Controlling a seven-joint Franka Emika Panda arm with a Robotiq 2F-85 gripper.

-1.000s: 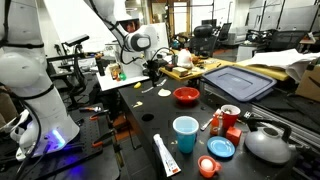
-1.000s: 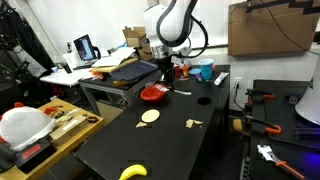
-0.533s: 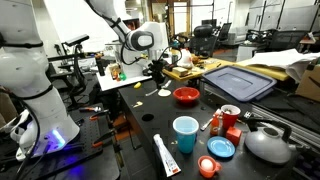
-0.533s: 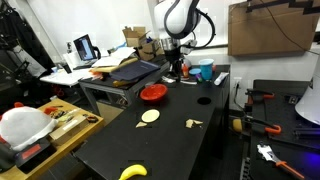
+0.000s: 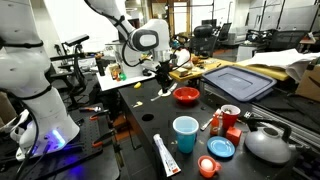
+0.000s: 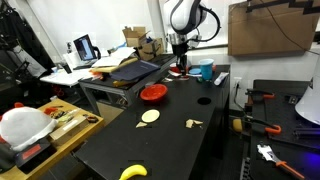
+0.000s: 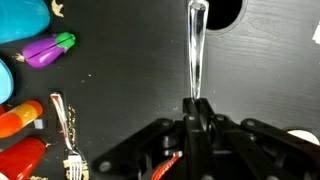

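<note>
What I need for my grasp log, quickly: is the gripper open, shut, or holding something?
Gripper: jaws closed on a thin pale stick; the wrist view does not show what kind of item it is.

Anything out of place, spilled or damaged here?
Nothing looks spilled or broken. Two small oddities: the gripper pinches a slim white utensil partway along its length, so it juts out on both sides, and a banana lies close to the edge of the table.
</note>
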